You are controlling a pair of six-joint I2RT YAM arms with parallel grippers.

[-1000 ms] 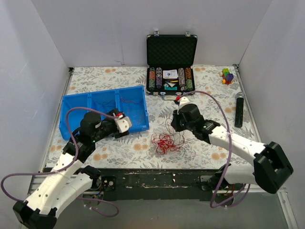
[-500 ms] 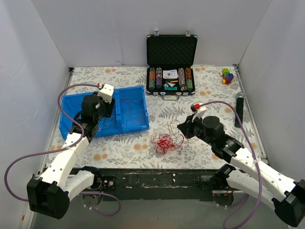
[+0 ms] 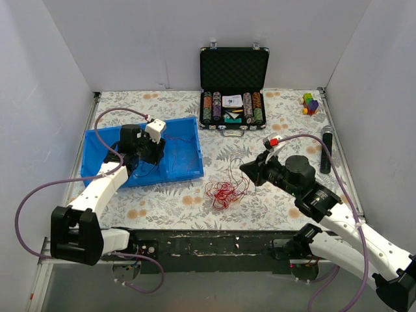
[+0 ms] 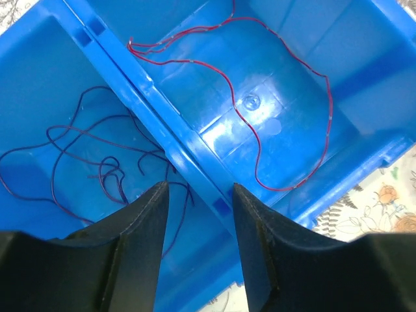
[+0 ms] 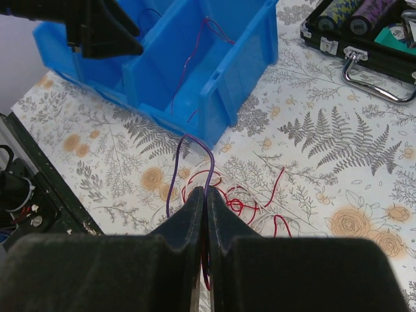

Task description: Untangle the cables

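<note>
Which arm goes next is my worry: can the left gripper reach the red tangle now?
Probably yes, once lifted: the left gripper hangs open over the blue bin, whose right wall stands between it and the red tangle.

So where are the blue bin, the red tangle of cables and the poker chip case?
blue bin point(image 3: 183, 173), top view, on its front wall.
red tangle of cables point(image 3: 222, 193), top view, middle of the heap.
poker chip case point(image 3: 234, 68), top view, on its open lid.

Tabletop point(image 3: 162, 200) in front of the blue bin point(image 3: 188, 173) lies open; right of it the cables point(image 3: 223, 192) clutter the way, and the chip case point(image 3: 234, 71) stands beyond.
</note>
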